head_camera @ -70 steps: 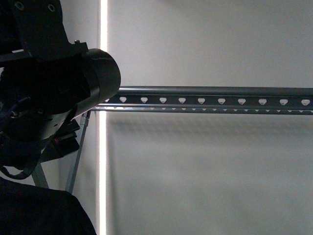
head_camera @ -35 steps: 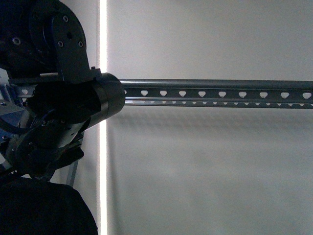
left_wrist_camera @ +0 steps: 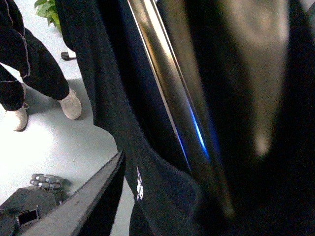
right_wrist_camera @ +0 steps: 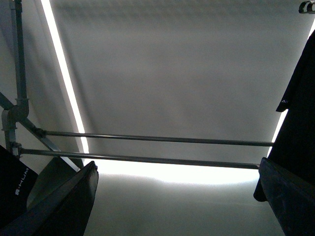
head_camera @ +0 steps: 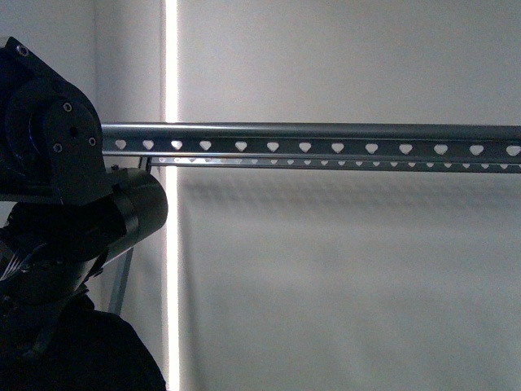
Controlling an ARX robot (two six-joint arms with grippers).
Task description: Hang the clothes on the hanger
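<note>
The hanger is a grey metal rack: its long horizontal tube [head_camera: 326, 130] runs across the front view above a strip of heart-shaped holes [head_camera: 326, 148]. The black T-shirt [left_wrist_camera: 123, 103] hangs close to the left wrist camera, beside a shiny rack tube [left_wrist_camera: 165, 83]; a small white print shows on its hem [left_wrist_camera: 139, 183]. My left gripper [left_wrist_camera: 182, 201] is open, with one finger [left_wrist_camera: 83, 201] showing and the other lost in the dark. My left arm [head_camera: 73, 212] is at the rack's left end. My right gripper [right_wrist_camera: 177, 196] is open and empty, facing two lower rack bars [right_wrist_camera: 157, 139].
A person's legs and pale shoes [left_wrist_camera: 71, 104] stand on the floor by the shirt, near a green plant [left_wrist_camera: 47, 10]. Black cloth hangs at both edges of the right wrist view [right_wrist_camera: 300, 123], [right_wrist_camera: 12, 184]. A slanted rack leg [head_camera: 122, 281] shows left. A grey wall lies behind.
My left arm has dropped and pulled back to the left, uncovering the rack's left end. The rack tube now sits a little higher in the front view.
</note>
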